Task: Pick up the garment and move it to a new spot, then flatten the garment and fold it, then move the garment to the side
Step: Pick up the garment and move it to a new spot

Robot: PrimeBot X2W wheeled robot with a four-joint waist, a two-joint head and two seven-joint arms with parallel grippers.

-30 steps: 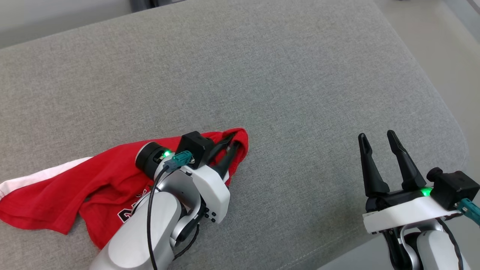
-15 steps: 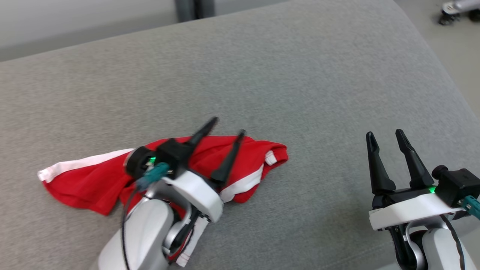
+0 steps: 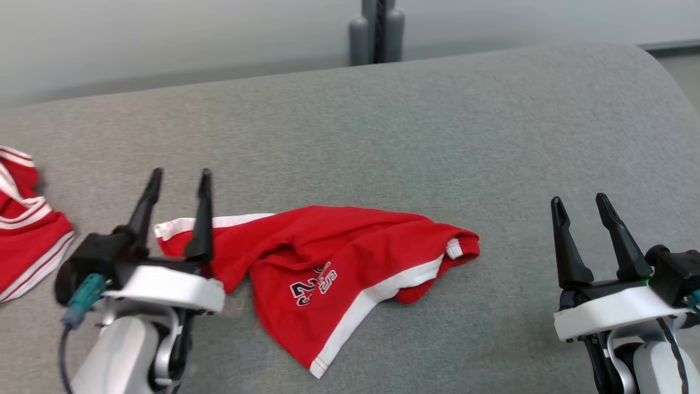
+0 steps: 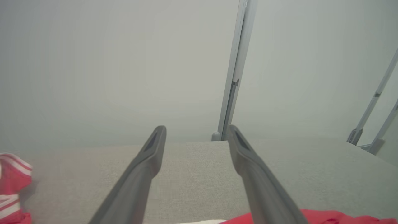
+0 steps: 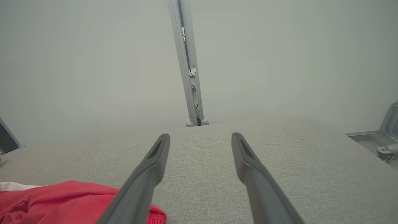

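My left claw [image 3: 181,175] is spread, with nothing between its two long dark tapered fingers. In the head view one finger crosses the white-banded left end of the garment [image 3: 350,241]. My right claw [image 3: 579,200] is spread and empty too, well apart from the cloth on its left.

The garment lies crumpled on the table [image 3: 437,120], between the two claws. It is soft red knit with white bands along its hems. Dark numerals outlined in white are printed near its middle, but I cannot read them for certain. One flap runs toward me to a white-edged corner. My left wrist camera catches a red strip of it [image 4: 326,216] at the bottom edge. My right wrist camera has a red heap of it [image 5: 62,199] at lower left.

I count two red pieces: a second garment [image 3: 22,235], white-striped, sits at the table's far left, apart from the first. The table top is grey woven fabric with a rounded right corner. Two grey posts stand behind it.
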